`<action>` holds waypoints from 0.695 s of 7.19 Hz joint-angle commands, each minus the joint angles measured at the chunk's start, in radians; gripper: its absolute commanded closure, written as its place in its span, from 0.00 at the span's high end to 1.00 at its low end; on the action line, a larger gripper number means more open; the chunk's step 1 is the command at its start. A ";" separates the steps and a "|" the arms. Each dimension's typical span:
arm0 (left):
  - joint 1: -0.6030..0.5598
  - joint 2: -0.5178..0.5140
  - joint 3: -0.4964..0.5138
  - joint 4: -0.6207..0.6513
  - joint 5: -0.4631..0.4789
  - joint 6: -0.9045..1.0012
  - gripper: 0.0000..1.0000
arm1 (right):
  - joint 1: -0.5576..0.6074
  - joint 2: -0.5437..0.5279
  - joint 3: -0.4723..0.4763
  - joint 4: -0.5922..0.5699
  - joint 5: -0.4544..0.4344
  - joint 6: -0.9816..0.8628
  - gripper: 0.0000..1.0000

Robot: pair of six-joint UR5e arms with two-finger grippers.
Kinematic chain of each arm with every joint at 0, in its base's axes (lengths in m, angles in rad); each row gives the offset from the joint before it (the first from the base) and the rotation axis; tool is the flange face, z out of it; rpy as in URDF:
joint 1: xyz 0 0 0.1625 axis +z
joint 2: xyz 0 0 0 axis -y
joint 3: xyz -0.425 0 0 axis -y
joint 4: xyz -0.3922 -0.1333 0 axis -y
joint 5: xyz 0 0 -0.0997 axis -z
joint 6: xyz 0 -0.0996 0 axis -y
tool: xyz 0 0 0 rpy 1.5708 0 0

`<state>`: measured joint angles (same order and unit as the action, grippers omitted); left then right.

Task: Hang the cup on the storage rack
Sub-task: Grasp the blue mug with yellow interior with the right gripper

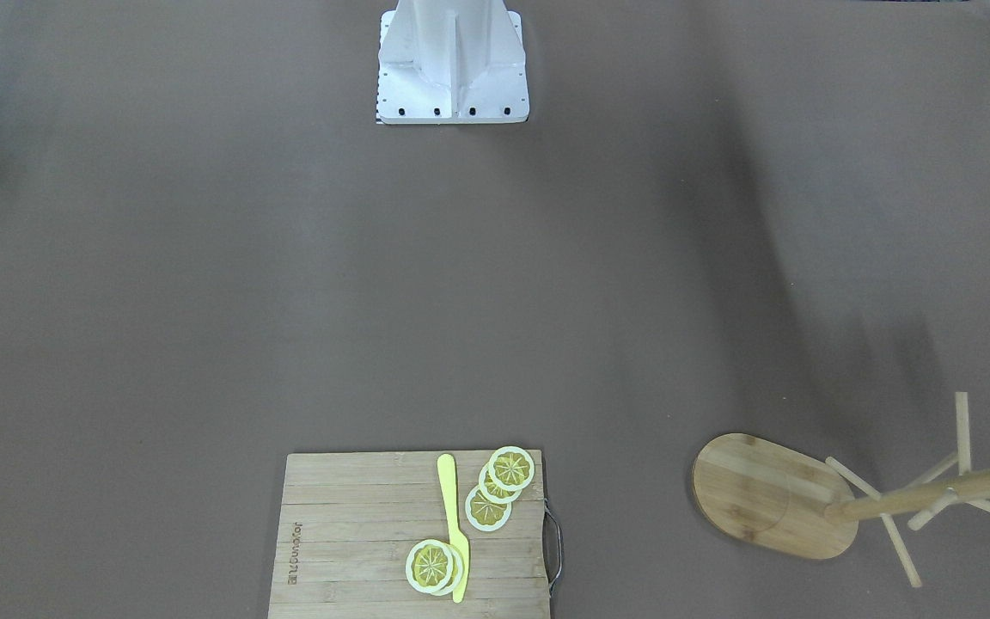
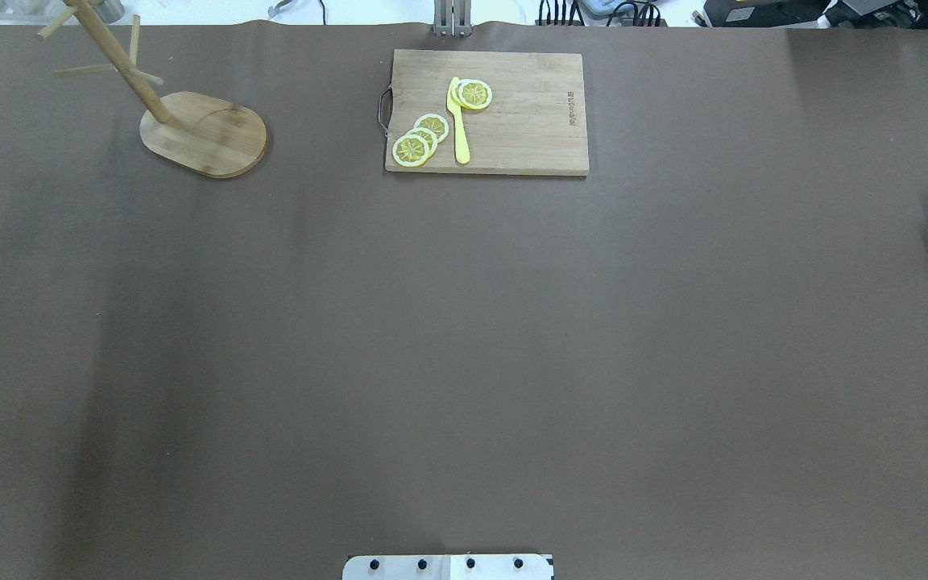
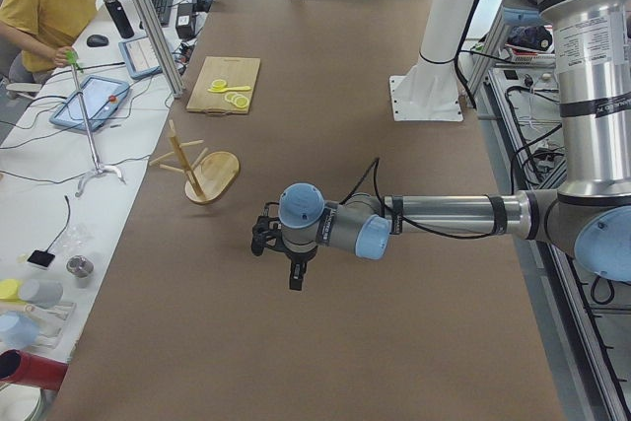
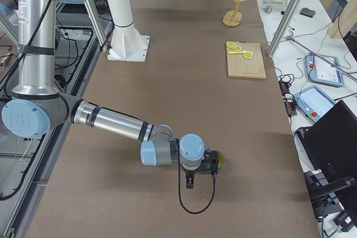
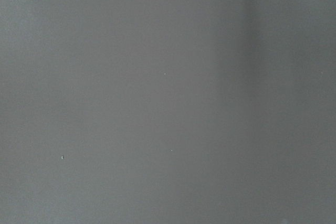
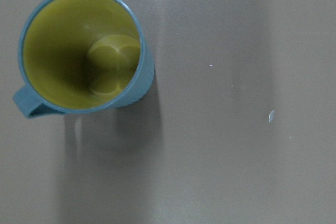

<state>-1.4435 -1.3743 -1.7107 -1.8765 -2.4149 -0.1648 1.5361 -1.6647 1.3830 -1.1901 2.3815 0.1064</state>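
Your right gripper hangs pointing down over the matte brown table cover; whether its jaws stand apart or together you cannot tell. At ten o'clock in its wrist view sits the upright slate-blue cylindrical cup, glossy, yellow-olive inside, handle toward eight. The step looks like the approach to the grasp; next, centre on the rim, then carry to the light bamboo storage rack, thin-pegged, at eleven o'clock overhead.

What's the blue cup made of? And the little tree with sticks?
The cup looks like glazed ceramic or maybe hard plastic: smooth blue outside, softly shiny yellow-olive inside. The storage rack looks like bamboo or pale wood, matte, with grain strips showing on its oval base.
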 commanded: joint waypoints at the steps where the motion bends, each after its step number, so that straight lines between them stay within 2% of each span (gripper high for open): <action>1: 0.000 -0.008 -0.006 -0.031 -0.024 -0.002 0.99 | -0.001 0.003 0.005 0.003 0.022 -0.002 1.00; 2: 0.000 0.003 -0.006 -0.071 -0.027 -0.002 0.99 | -0.001 0.040 -0.002 0.001 0.033 0.016 1.00; 5: 0.003 0.000 0.005 -0.072 -0.027 -0.004 0.99 | -0.022 0.262 -0.200 0.003 -0.002 0.004 1.00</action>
<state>-1.4417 -1.3736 -1.7080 -1.9448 -2.4418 -0.1685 1.5302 -1.4923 1.2685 -1.1885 2.4007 0.1179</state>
